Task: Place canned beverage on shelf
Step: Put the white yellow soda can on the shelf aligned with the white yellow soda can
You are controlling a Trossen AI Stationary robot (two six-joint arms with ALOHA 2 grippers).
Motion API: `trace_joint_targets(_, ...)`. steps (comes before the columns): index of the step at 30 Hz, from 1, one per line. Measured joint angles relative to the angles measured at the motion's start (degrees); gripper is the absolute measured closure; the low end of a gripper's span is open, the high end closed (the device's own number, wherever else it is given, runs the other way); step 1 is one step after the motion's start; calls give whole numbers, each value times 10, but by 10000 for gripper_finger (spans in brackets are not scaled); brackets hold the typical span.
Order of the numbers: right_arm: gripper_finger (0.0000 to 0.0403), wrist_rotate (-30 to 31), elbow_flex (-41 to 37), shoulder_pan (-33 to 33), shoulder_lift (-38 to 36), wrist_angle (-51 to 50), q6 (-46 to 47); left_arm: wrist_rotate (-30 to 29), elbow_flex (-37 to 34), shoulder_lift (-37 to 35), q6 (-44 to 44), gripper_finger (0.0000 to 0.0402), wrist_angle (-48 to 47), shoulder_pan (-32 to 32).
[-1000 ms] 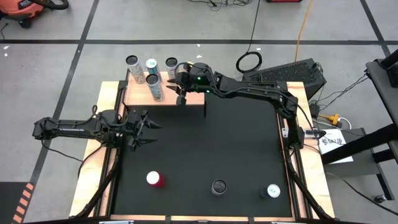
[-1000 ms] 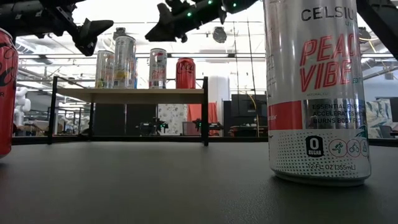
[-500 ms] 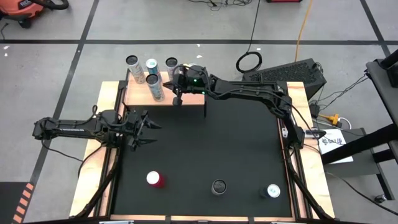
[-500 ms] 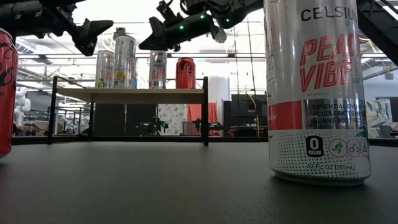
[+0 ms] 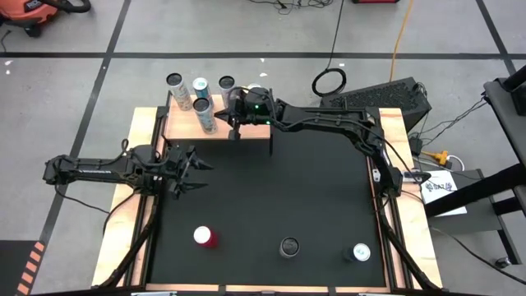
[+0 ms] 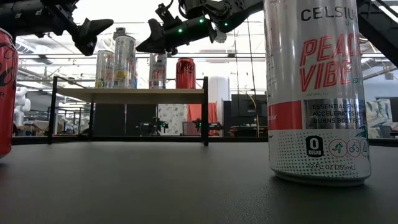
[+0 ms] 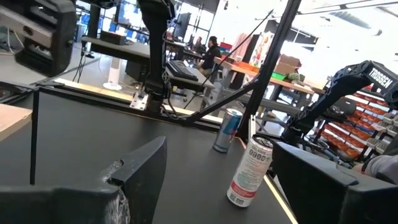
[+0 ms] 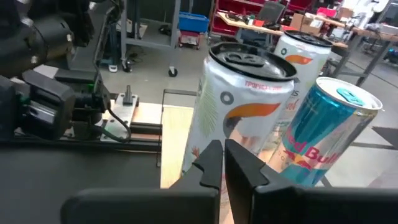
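A: What has changed for you since a second ago?
B: Your right gripper has slid left along the shelf front; its jaws have closed, holding nothing.

A: And the left gripper?
B: Half open, empty, hovering at the table's left side.

A: The cans?
B: Five stand on the shelf, far left; three at the black table's near edge.

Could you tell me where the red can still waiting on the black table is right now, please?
In the high view the red can stands near the table's front left, nearer the left gripper than the two other loose cans.
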Motion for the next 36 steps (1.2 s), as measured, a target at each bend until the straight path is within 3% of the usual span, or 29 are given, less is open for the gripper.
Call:
trace_joint_targets(12,403,-25,0,0,0,11,11,-12,0,0,0,109,0,0)
trace_joint_targets(16,403,-23,0,-1,0,8,11,-60,0,0,6,109,-2,0)
trace_joint_targets(23,403,26,0,-2,-43,-59,-24,-91,0,27,61,109,17,0)
trace_joint_targets(30,403,39,0,-3,-86,-146,-35,-261,0,75,77,109,24,1)
trace_joint_targets(36,403,39,0,-3,-115,-194,-42,-322,1,120,91,109,81,1)
